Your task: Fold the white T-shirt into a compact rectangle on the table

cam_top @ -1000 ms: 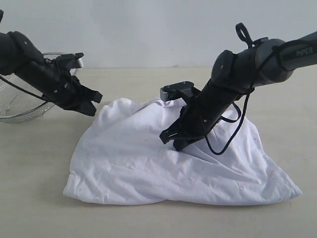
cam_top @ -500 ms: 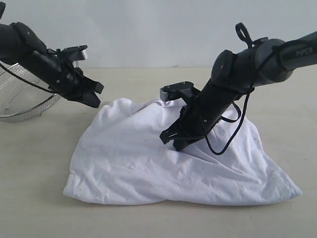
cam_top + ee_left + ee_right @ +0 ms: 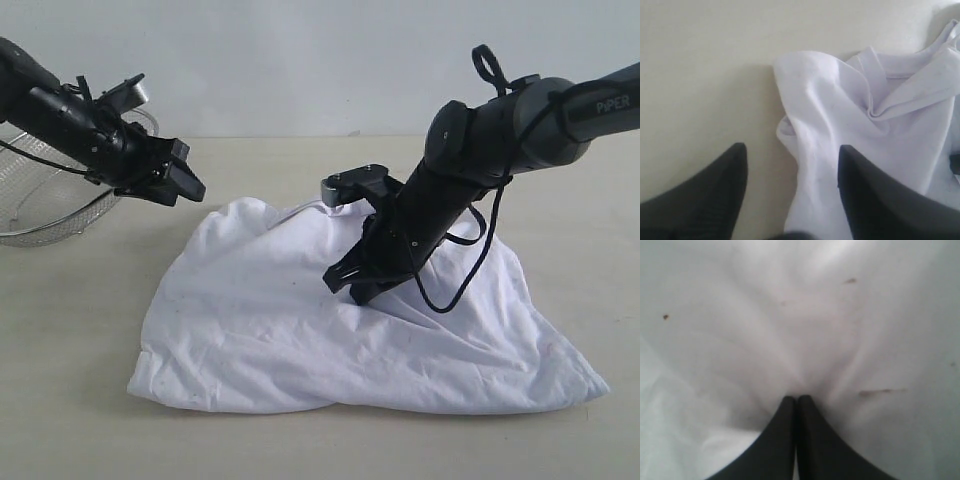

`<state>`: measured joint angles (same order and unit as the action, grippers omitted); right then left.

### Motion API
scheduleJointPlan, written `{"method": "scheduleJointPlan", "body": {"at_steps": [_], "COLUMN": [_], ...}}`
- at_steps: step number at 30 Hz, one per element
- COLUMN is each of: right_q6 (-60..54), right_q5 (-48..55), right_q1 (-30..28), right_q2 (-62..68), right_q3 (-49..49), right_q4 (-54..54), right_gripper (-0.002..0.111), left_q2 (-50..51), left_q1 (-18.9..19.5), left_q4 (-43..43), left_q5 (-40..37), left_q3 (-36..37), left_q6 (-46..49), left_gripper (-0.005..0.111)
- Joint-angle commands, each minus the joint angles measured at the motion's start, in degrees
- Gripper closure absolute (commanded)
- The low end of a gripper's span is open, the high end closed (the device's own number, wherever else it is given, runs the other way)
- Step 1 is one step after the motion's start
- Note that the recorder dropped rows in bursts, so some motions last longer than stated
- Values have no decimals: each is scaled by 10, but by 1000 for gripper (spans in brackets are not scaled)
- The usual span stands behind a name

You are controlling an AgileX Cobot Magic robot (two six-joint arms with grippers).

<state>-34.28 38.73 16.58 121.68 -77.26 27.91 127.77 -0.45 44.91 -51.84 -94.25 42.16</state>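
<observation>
- The shirt (image 3: pixel 250 320) is lying in a rumpled heap in the middle of the bench (image 3: pixel 80 430), with no clean fold showing yet.
- My right end effector (image 3: pixel 345 285) is clenched down in the heap. Creases are running to its tips, so I am judging that it is pinching a fold.
- My left end effector (image 3: pixel 185 180) is hanging released and empty over the shirt's far left corner, near the basket (image 3: pixel 40 210).
- I am risking a slip: the pinch looks thin, and a quick pull could be freeing the cloth.
- I may also be gripping several layers, so a lift could be dragging the whole heap.
- My left fingers are straddling the cloth's edge, one over bare bench, so closing here could be catching only a sliver.
- The exterior view is showing the heap's outline, both arms and the basket, but not what my tips are holding.
- The left wrist view is showing spread fingers and a seamed edge. The right wrist view is showing fingers pressed together and small brown specks.
</observation>
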Motion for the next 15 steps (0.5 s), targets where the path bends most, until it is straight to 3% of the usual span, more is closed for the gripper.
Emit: {"method": "scheduleJointPlan", "body": {"at_steps": [1,15], "right_q6": [0,6], "right_q5": [22,22], "right_q1": [0,0], "right_q2": [18,18], "right_q3": [8,8], "right_q4": [-30,-30], "right_gripper": [108,108], "left_q2": [5,59], "left_q1": [-3,-37], "left_q4": [11,33], "left_q5": [-2,0], "left_q3": [-3,-8], "left_q6": [-5,-5], "left_gripper": [54,54]}}
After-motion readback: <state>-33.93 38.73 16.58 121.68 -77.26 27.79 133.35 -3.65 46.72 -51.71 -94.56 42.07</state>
